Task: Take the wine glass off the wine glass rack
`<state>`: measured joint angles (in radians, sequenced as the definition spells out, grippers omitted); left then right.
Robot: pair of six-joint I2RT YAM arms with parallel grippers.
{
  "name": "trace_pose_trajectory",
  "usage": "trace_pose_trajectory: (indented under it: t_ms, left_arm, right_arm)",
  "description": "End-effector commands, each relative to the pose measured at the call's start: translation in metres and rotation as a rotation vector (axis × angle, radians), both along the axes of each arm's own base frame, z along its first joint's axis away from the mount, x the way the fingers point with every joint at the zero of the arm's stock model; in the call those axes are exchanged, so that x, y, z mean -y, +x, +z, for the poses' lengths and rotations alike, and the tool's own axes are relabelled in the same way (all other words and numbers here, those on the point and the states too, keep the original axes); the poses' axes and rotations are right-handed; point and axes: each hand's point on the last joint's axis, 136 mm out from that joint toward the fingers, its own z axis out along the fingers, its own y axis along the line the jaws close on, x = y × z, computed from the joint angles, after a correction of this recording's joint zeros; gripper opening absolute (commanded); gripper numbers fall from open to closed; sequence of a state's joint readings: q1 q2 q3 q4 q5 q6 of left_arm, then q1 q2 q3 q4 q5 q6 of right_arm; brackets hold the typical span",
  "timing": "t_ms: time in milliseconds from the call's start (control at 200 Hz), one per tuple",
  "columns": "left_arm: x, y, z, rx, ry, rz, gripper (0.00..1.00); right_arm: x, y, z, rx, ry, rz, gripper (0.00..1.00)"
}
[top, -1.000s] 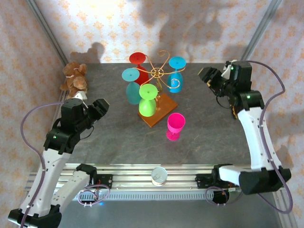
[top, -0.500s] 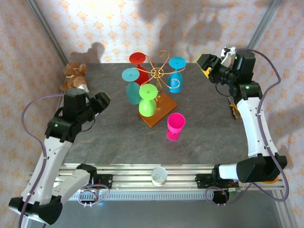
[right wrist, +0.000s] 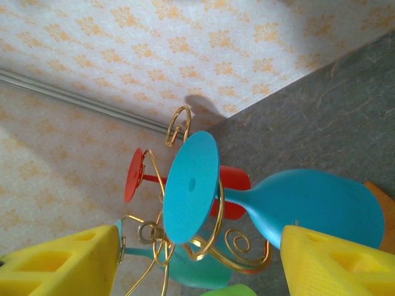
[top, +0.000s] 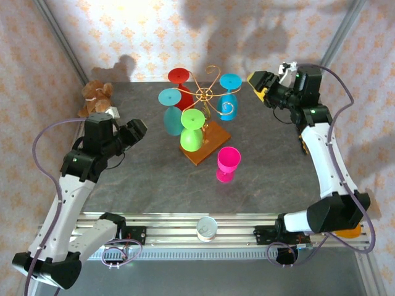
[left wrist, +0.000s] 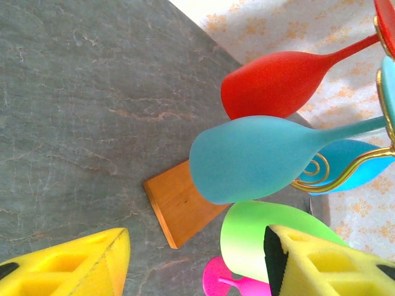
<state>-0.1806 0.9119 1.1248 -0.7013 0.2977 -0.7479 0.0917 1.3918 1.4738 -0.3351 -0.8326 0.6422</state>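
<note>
Nearest you, what looks like a small white cup (top: 207,228) sits on the aluminium rail (top: 160,235). Beyond it a bright pink wine glass (top: 228,163) stands upright on the grey stone-patterned bench (top: 142,179). It is just beside the near corner of the square orange-brown wooden base (top: 213,147) that carries the gold wire wine glass rack (top: 202,95). Your left claw (top: 137,131) hovers left of the rack, its yellow pads apart and holding nothing. Four glasses hang bowl-down from the rack's curled arms: a lime green wine glass (top: 191,132) nearest, a teal wine glass (top: 171,111) to its left, a sky-blue wine glass (top: 228,95) on the right and a red wine glass (top: 179,83) at the back. Your right claw (top: 257,84) hangs just right of the sky-blue one, apart from it, pads spread and empty. A brown teddy bear (top: 95,100) sits at the far left corner.
</note>
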Motion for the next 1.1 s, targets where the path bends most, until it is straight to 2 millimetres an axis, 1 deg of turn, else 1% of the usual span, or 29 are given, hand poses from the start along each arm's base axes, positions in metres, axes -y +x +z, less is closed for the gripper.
trace_pose_trajectory:
  t_ms: [0,75,150,210,270,420,521,721,811,926,1016,1096]
  left_arm:
    - [-0.008,-0.008,0.007,0.024,0.04,0.013,0.6]
    - [-0.008,-0.011,0.007,0.031,0.03,0.015,0.6]
    - [-0.008,-0.014,0.006,0.036,0.03,0.012,0.6]
    - [-0.013,-0.018,0.007,0.038,0.046,0.028,0.6]
    - [-0.016,-0.02,0.009,0.049,0.052,0.042,0.6]
    - [-0.02,-0.025,0.011,0.059,0.062,0.058,0.61]
    - [-0.021,-0.026,0.01,0.057,0.069,0.06,0.61]
    - [-0.023,-0.027,0.009,0.053,0.083,0.059,0.61]
    - [-0.024,-0.028,0.008,0.052,0.089,0.064,0.61]
    - [-0.024,-0.028,0.007,0.052,0.095,0.061,0.61]
    - [-0.024,-0.027,0.006,0.05,0.101,0.06,0.61]
    - [-0.024,-0.027,0.007,0.052,0.102,0.06,0.61]
  right_arm:
    - [-0.008,0.015,0.017,0.069,-0.021,-0.005,0.69]
    - [-0.009,0.026,0.016,0.066,-0.021,-0.009,0.68]
    - [-0.013,0.035,0.013,0.064,-0.029,-0.002,0.65]
    - [-0.015,0.041,0.01,0.057,-0.034,-0.001,0.65]
    - [-0.016,0.046,0.007,0.05,-0.034,0.002,0.64]
    - [-0.02,0.053,0.009,0.051,-0.023,0.011,0.62]
    - [-0.024,0.055,0.011,0.052,-0.011,0.026,0.56]
    - [-0.026,0.061,0.003,0.027,0.001,0.028,0.43]
    - [-0.028,0.061,0.003,0.022,0.006,0.033,0.39]
    - [-0.029,0.061,0.003,0.021,0.012,0.039,0.38]
    - [-0.03,0.061,0.002,0.012,0.019,0.045,0.44]
    - [-0.03,0.06,0.0,0.005,0.017,0.045,0.44]
